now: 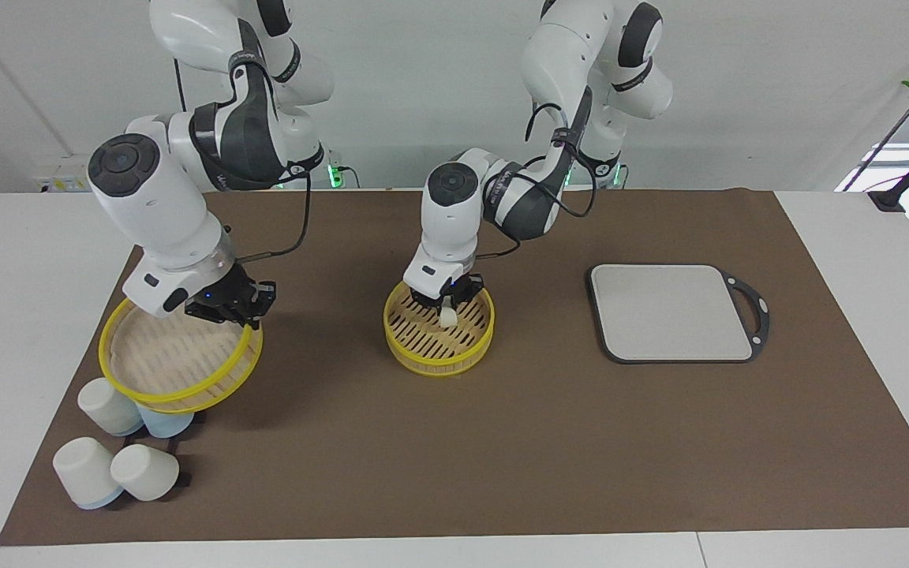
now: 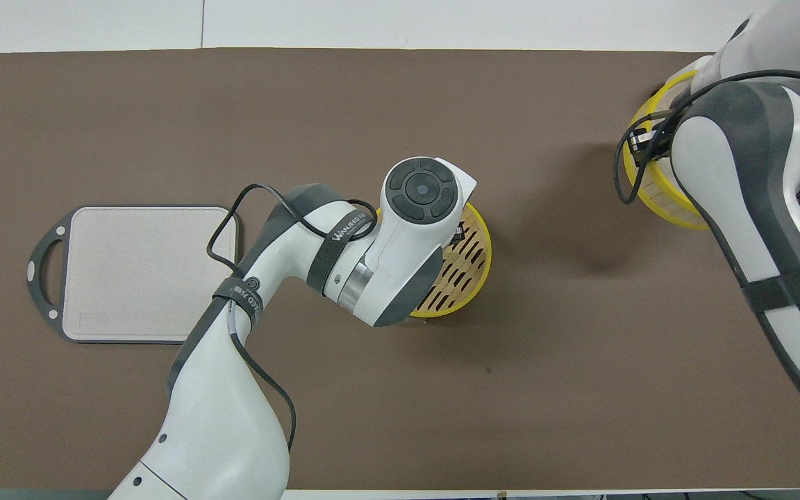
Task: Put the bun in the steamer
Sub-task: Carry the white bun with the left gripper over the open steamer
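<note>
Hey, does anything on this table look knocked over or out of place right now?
Yes. Four cups at the right arm's end lie tipped or upturned in a loose cluster. The right gripper holds a steamer lid tilted above them. Otherwise nothing stands out.

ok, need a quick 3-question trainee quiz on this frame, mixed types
1. True or false: the bun lies on the grey tray.
2. Which gripper holds the bun? A) left gripper B) right gripper C) neither
3. Fill in: the right gripper is shut on a raised yellow-rimmed ____ above the cups.

Key
1. False. The bun is held over the steamer, which sits on the mat between the tray and the cups; the tray holds nothing.
2. A. The left gripper is shut on it, over the steamer.
3. steamer lid, held by its rim and tilted.
</note>
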### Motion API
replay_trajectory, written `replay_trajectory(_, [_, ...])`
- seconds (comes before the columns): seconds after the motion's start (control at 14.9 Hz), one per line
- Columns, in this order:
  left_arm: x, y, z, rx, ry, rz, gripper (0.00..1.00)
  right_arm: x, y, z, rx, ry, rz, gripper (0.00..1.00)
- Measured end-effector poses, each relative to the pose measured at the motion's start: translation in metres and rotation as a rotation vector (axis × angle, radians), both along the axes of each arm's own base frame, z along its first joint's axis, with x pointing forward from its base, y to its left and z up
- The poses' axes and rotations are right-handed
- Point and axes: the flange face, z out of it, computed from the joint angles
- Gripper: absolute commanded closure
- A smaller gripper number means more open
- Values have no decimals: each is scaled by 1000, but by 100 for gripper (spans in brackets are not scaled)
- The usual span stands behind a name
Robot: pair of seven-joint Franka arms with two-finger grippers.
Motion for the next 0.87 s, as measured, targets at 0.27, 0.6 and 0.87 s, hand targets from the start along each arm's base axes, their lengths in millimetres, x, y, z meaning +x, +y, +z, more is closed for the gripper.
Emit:
replay_trajectory(0.27, [-9, -4, -21, -3, -9, -11, 61, 1, 1, -4, 2, -17, 1, 100])
replay_trajectory(0.6, [-15, -9, -24, 0, -9, -22, 0, -2, 4, -10, 19, -19, -14, 100])
replay_trajectory(0.87, [-17, -10, -21, 6, -4, -14, 0, -5, 7, -16, 23, -33, -19, 100])
